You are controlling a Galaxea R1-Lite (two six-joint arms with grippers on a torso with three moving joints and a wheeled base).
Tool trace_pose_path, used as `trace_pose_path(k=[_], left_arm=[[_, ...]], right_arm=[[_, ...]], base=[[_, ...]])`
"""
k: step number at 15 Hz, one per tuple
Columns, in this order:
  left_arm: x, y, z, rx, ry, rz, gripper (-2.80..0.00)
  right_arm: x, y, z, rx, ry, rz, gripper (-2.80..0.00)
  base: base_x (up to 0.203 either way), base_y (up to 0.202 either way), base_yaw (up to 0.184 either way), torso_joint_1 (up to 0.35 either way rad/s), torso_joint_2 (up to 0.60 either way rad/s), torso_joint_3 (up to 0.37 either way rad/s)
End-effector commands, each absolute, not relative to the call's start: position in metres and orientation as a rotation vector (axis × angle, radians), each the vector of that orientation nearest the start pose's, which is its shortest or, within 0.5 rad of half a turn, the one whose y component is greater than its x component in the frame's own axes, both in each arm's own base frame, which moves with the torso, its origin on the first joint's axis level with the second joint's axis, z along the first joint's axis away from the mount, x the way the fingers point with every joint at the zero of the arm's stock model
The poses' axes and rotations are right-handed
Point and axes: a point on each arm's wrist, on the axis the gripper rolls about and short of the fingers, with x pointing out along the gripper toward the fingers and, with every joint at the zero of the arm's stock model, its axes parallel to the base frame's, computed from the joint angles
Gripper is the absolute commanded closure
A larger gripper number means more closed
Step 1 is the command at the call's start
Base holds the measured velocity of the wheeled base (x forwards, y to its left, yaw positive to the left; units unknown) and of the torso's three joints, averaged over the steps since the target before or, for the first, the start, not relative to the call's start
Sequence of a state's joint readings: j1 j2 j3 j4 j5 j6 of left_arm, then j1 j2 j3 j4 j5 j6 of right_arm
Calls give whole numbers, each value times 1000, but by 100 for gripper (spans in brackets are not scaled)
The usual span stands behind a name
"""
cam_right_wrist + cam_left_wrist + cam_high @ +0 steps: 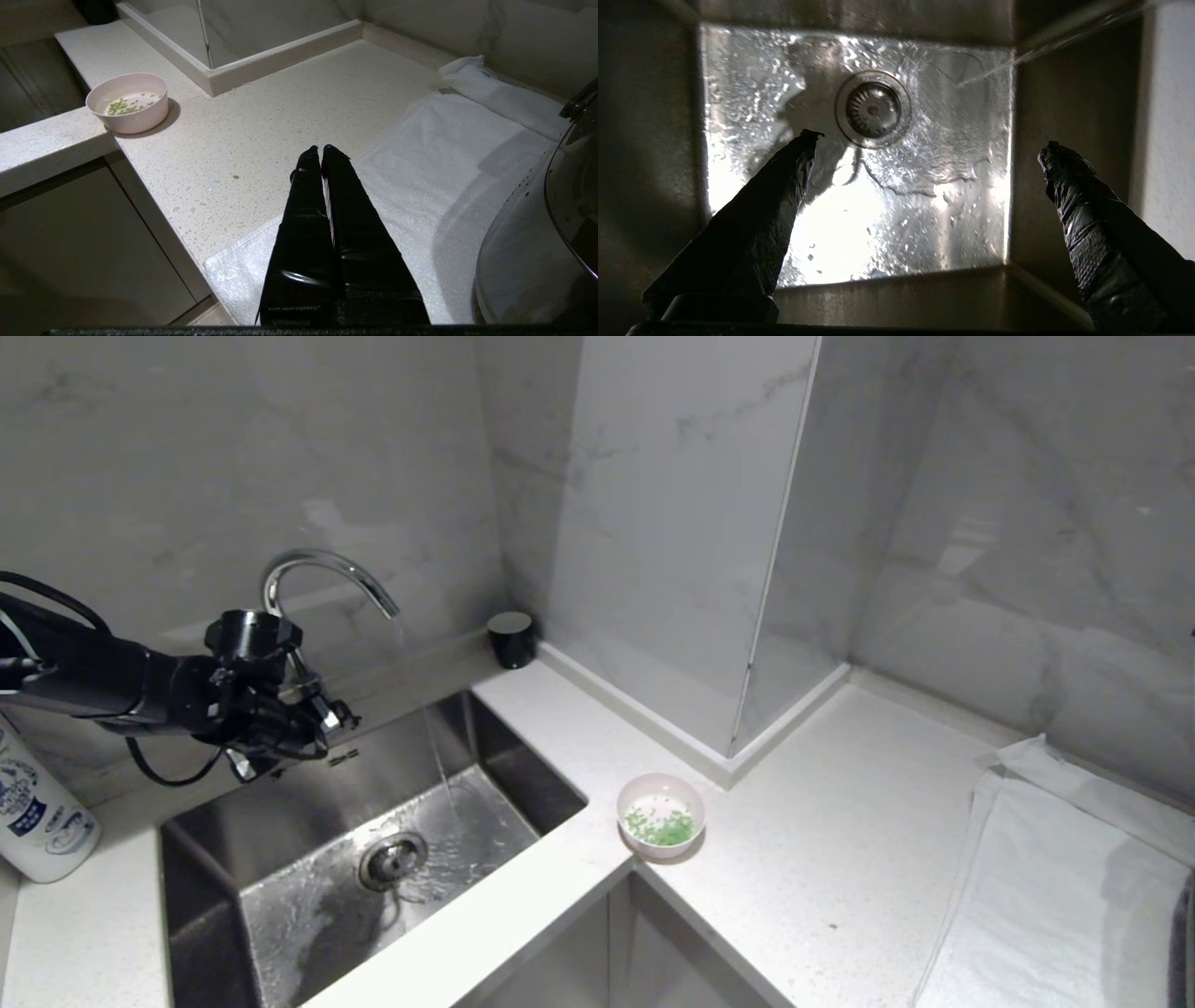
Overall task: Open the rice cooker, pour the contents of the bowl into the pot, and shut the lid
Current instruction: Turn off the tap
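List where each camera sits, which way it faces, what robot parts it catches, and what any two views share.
Head view: high up, looking down at the sink, running faucet and bowl; the left gripper reaches over the sink.
Left wrist view: behind the open fingers, facing down at the wet drain.
Right wrist view: behind the shut right gripper, over a white towel, facing the counter.
Shared: head and right wrist views both show the bowl of green bits.

Dim scene, glare in sink [840,242]
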State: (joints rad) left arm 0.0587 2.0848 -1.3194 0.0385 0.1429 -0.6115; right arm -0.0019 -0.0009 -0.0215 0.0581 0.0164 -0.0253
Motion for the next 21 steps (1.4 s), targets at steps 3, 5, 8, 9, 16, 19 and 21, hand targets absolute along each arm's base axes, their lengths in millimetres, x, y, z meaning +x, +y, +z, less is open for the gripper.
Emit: trace_pose_path(k=[3, 5, 8, 9, 16, 19, 21], left_arm=[[411, 69, 108, -579, 694, 520, -280], [423, 77, 103, -588, 678, 533, -280], [441, 91, 92, -604, 653, 556, -280], [444, 92, 91, -606, 648, 556, -280], [469, 97, 92, -621, 577, 546, -280], [476, 100, 87, -619, 574, 549, -280], [477, 100, 86, -617, 572, 548, -280]], right_arm=[[-25, 0, 75, -26, 35, 16, 0], [-25, 0, 75, -26, 35, 16, 0], [-25, 0, 75, -26, 35, 15, 0], [-25, 0, 75, -26, 36, 15, 0], [-25, 0, 75, -26, 36, 14, 0], [-25, 0, 75, -26, 35, 14, 0], [-25, 0, 75, -26, 35, 14, 0]], base=[[0, 0, 0, 0, 0, 0], [0, 0, 0, 0, 0, 0], [0, 0, 0, 0, 0, 0], [0, 0, 0, 0, 0, 0], [0, 0, 0, 0, 0, 0], [0, 0, 0, 0, 0, 0], [0, 0, 0, 0, 0, 0]])
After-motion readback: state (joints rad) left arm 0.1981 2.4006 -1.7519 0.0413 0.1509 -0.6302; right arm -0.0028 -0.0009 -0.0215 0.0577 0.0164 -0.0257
